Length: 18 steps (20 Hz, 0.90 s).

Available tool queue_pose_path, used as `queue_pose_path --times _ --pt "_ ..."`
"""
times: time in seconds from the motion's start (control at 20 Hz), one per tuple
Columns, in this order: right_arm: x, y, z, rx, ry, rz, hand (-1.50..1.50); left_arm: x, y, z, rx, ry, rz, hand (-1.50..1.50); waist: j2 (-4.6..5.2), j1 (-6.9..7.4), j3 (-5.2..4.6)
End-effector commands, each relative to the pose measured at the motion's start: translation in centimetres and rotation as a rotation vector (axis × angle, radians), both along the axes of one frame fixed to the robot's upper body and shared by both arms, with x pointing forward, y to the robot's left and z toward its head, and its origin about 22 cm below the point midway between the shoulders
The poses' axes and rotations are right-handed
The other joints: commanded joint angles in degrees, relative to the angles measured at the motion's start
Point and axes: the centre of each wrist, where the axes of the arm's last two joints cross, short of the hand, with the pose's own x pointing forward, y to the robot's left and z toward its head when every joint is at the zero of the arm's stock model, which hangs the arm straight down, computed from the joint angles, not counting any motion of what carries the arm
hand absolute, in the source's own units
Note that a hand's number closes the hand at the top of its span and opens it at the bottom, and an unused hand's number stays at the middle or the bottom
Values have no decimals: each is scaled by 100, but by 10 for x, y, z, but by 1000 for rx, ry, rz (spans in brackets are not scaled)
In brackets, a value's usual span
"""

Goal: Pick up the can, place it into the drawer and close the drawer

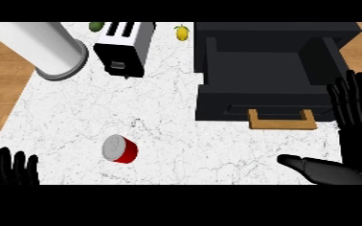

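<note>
The pick-up had not begun: the can (118,149) lay on the counter (84,105), near left, well apart from both hands. The right hand (338,139) hung spread and empty by the drawer (268,76), which stood open with nothing visible inside. The left hand (18,168) rested open at the near-left edge. Next, a hand likely needed to reach the can.

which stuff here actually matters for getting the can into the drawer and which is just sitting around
Belongs to the job:
red can, lying on the counter
open dark drawer with its wooden handle
right hand near the drawer
left hand at the lower left edge

Just lying about:
toaster
white cylinder
lemon
green fruit
</note>
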Motion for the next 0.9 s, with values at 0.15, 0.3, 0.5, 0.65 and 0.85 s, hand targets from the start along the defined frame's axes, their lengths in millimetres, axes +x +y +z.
queue_pose_path --times 0.15,0.3,0.5,0.65,0.85 --pt "7 -7 -9 -8 3 -7 -150 7 -16 10 26 -9 38 -150 14 -44 -2" --pt "-7 -7 -19 22 -22 -3 -150 14 -28 5 12 14 14 -150 13 -64 -2" --pt "-10 -15 -13 8 1 -13 -150 31 -30 -29 6 62 30 -150 11 -63 -8" --pt "-18 -17 -3 1 -5 -21 -150 25 -42 -34 -8 91 28 -150 7 -61 -7" --pt "-27 -25 -5 -12 -16 -18 -150 34 -43 -74 22 106 73 -150 3 -66 -14"
